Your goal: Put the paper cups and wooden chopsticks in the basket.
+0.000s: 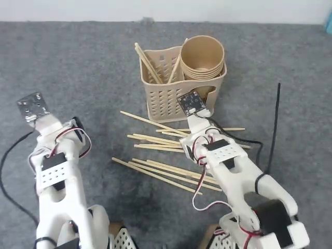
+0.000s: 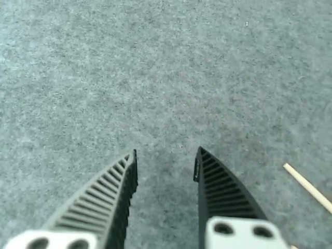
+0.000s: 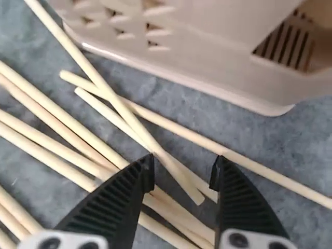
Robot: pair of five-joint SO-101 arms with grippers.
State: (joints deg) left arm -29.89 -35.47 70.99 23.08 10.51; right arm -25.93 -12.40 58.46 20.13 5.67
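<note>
— What lay nearest?
— My right hand [image 3: 183, 165], spread above loose chopsticks [image 3: 78, 57] on the grey carpet [image 3: 311, 129], the basket [image 3: 207, 57] just beyond.
— How would they handle?
— Light, stiff, apt to roll, I judged; best pinched mid-length.
— The rest?
— The cups [image 1: 203, 54] stood stacked in the basket. My left hand [image 2: 166, 158] was spread, holding nothing.

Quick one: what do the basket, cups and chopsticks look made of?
Basket: likely moulded plastic, matte beige, judging by its slotted walls.
Paper cups: tan, matte, kraft-like paper with rolled rims; any lining cannot be told.
Chopsticks: pale, unvarnished-looking wood, possibly bamboo; plain round sticks without sheen.
</note>
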